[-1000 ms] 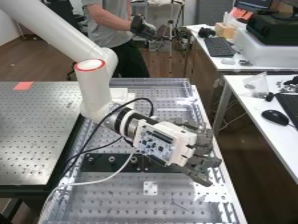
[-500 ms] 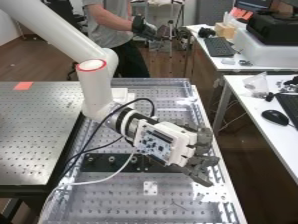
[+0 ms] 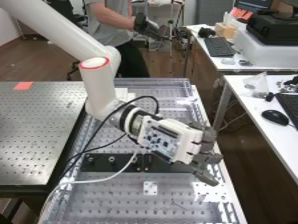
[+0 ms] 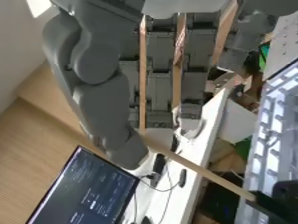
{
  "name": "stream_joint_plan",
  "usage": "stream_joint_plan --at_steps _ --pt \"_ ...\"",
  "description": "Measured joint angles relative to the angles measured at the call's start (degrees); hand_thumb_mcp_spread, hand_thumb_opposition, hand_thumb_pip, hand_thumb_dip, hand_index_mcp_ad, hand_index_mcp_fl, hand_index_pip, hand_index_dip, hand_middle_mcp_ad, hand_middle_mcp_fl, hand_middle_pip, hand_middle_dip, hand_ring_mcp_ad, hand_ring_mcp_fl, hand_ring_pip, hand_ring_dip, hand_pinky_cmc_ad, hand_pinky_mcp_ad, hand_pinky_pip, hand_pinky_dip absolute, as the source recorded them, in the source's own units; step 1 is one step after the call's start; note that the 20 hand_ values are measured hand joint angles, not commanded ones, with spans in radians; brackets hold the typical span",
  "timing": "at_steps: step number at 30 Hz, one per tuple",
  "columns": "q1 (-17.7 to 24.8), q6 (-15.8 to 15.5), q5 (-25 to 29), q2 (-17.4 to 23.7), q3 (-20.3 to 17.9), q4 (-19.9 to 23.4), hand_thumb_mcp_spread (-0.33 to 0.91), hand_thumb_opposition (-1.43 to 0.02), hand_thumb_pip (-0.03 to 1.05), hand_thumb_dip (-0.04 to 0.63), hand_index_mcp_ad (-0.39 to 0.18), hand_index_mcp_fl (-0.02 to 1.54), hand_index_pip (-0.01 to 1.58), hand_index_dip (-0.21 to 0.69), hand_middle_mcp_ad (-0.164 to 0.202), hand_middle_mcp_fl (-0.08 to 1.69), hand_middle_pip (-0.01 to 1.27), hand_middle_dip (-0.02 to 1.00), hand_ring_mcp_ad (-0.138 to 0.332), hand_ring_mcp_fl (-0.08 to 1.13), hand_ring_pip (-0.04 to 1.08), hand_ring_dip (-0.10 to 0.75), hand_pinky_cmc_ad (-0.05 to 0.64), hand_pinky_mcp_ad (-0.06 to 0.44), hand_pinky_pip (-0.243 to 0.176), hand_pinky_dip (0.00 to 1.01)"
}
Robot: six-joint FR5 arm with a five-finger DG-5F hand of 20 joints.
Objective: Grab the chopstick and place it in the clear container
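So we've got the dark grey hand [image 3: 206, 157] up over the holed metal worktop [image 3: 193, 192], close to its long edge on the high view's right side. It's closed on the chopstick [image 4: 206, 172], as far as we can tell: the thin light-brown stick comes out between the thumb's tip and the fingers, and slants away from them in the wrist view. Its far end meets something dark, and we can't tell if that's part of the stick.

On the back of the hand we see a white cover with a circuit board [image 3: 160, 141] in it. A black cable [image 3: 157, 103] loops around by the wrist, and a white cable [image 3: 100, 180] runs off toward the worktop's near end. Beyond the hand, on the arm's side, there's a black bar [image 3: 110, 161] with bolts lying across the metal, and a small white plate [image 3: 150, 188] sits nearer to us.

Next to that, on the view's left, is another metal worktop [image 3: 40, 135] with an orange patch [image 3: 23, 86] at its far end. Over on the view's right, a white worktop [image 3: 249, 107] carries a black mouse [image 3: 275, 117], a keyboard [image 3: 290, 106] and a clear plastic bag [image 3: 255, 85].
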Motion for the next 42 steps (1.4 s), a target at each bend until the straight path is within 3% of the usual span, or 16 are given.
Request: stream_joint_plan --at_steps 16,23,26,28,30,33,42 --pt "-0.58 -4.39 -0.41 1.35 2.67 -1.66 0.68 -1.03 0.52 0.295 -0.056 0.87 1.12 0.049 0.026 1.13 0.7 0.72 0.07 0.82 0.1 0.545 0.304 0.253 -0.026 0.18" --pt "-0.68 -3.53 -1.08 1.42 2.62 -2.17 0.68 -1.05 0.51 0.298 -0.056 0.89 1.1 0.051 0.026 1.14 0.67 0.72 0.068 0.82 0.1 0.545 0.3 0.265 -0.012 0.18" --pt "-0.83 -1.77 -2.4 1.15 2.52 -3.39 0.64 -1.05 0.54 0.3 -0.061 0.84 1.08 0.061 0.026 1.07 0.61 0.72 0.068 0.75 0.09 0.543 0.298 0.265 -0.012 0.18" --pt "-0.93 -1.04 -3.24 1.03 2.31 -3.7 0.59 -0.99 0.62 0.304 -0.061 0.7 1.02 0.049 0.026 0.94 0.53 0.71 0.07 0.68 0.09 0.538 0.298 0.264 -0.012 0.18" --pt "-1.05 -0.33 -3.65 1.0 1.84 -3.91 0.54 -0.96 0.63 0.304 -0.061 0.62 0.99 0.059 0.024 0.83 0.46 0.71 0.07 0.56 0.08 0.538 0.293 0.265 -0.01 0.18" --pt "-1.11 0.16 -3.72 1.0 1.25 -3.68 0.53 -0.94 0.63 0.305 -0.061 0.52 0.94 0.063 0.024 0.77 0.37 0.69 0.07 0.49 0.07 0.52 0.283 0.265 -0.012 0.18" --pt "-1.01 1.35 -2.75 1.54 -1.09 -3.0 0.5 -0.88 0.65 0.305 -0.061 0.43 0.89 0.051 0.024 0.69 0.31 0.66 0.07 0.4 0.07 0.492 0.255 0.264 -0.014 0.18"
